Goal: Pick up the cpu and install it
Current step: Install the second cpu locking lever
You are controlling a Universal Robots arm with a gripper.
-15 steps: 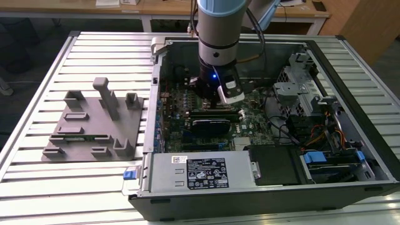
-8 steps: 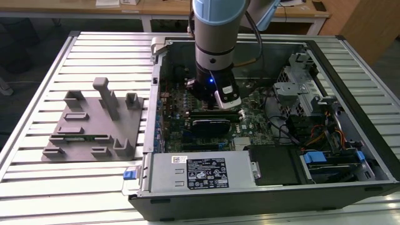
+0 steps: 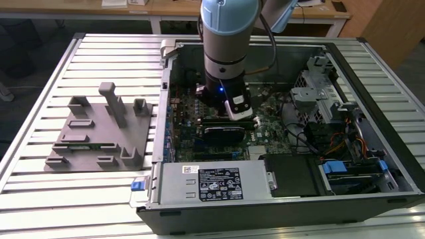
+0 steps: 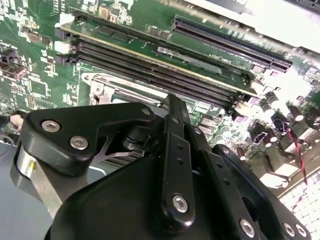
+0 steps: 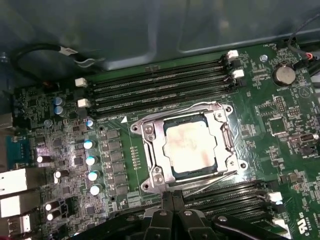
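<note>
Cpu (image 5: pixel 187 146) sits flat in socket (image 5: pixel 150 150), seemingly installed; gripper (image 5: pixel 172 196) hovers just beside it, jaws closed together, holding nothing.

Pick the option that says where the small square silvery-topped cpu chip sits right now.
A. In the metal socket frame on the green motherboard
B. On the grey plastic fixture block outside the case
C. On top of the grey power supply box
A: in the first wrist view the small square silvery-topped cpu chip lies inside the metal socket frame on the green motherboard, with the tool just beside the frame.
</note>
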